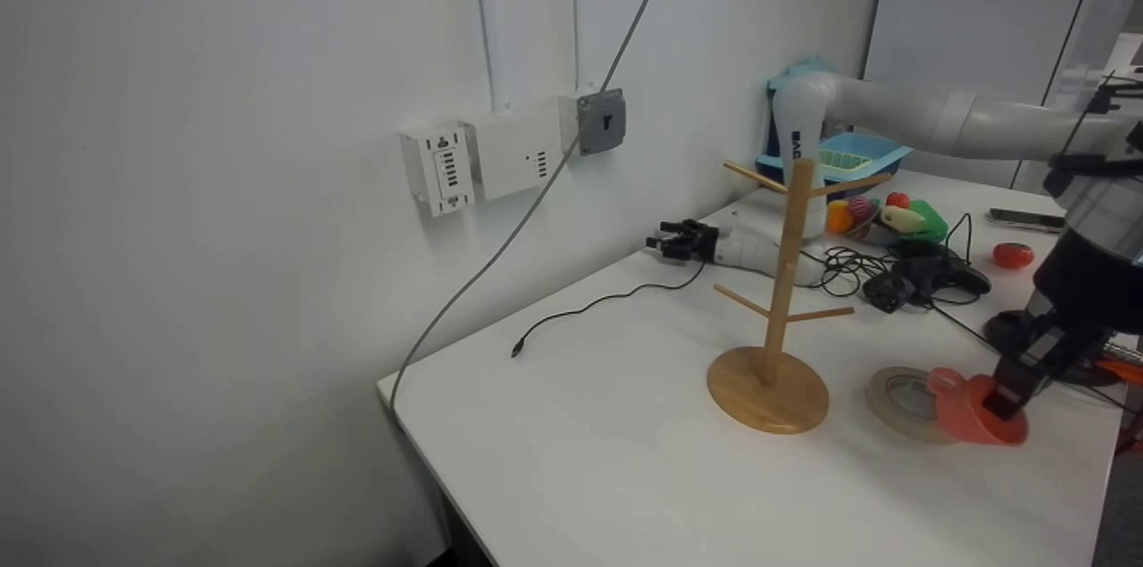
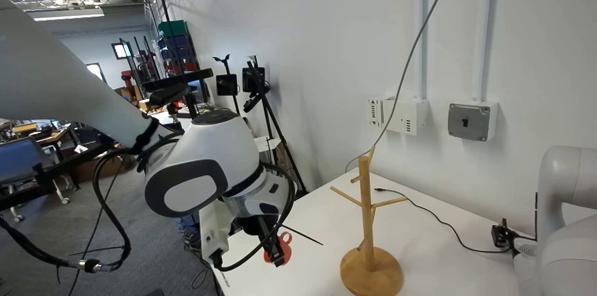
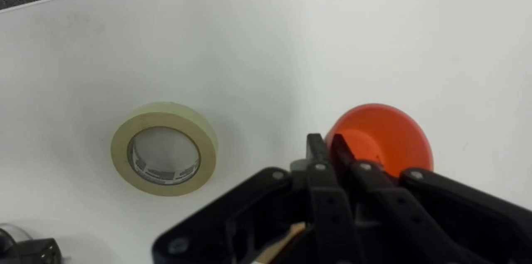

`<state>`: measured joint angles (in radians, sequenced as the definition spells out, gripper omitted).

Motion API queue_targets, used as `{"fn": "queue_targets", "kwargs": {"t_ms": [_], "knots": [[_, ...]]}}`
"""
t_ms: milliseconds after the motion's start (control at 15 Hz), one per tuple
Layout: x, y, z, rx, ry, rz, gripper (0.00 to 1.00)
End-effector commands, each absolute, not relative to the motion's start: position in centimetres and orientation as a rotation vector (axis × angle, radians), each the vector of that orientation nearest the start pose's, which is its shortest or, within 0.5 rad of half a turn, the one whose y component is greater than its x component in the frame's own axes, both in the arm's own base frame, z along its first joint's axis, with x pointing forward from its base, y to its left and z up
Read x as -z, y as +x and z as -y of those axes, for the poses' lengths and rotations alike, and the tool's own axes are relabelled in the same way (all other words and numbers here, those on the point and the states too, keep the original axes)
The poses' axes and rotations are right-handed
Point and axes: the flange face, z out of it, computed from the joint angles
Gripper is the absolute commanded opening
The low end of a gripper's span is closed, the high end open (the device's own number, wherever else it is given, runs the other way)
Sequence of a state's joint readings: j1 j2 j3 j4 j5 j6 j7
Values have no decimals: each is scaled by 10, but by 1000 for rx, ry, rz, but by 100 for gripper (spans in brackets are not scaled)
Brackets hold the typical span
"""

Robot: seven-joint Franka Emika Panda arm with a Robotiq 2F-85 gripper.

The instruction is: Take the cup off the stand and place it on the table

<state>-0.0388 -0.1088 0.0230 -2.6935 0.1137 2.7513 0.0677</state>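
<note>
The orange-red cup (image 1: 964, 415) is off the stand, at the right in an exterior view, and looks tilted. My gripper (image 1: 1007, 404) is shut on its wall near the rim. In the wrist view one finger of the gripper (image 3: 326, 142) is inside the cup (image 3: 401, 139) and one outside. In an exterior view the arm partly hides the cup (image 2: 288, 254). The cup seems slightly above the white table (image 1: 607, 451), but the exact gap cannot be told. The wooden stand (image 1: 783, 281) stands upright with bare pegs, also seen in an exterior view (image 2: 367, 226).
A beige tape ring (image 3: 120, 147) lies on the table beside the cup. Beyond the stand are a black controller (image 1: 929, 277), cables, a red tomato (image 1: 1013, 255), a bowl of toy fruit (image 1: 862, 214) and a small white arm (image 1: 746, 250). A wall runs along one table edge.
</note>
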Motion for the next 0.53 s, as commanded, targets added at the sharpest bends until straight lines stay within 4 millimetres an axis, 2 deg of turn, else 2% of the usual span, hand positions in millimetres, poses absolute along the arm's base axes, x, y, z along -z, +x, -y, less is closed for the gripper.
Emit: {"fn": "queue_targets", "kwargs": {"t_ms": [0,67,467], "knots": [[-283,426,12,253,-3064,-286,7],[-280,426,12,234,-3067,-298,2],[-260,449,2,220,-3062,-378,2]]}}
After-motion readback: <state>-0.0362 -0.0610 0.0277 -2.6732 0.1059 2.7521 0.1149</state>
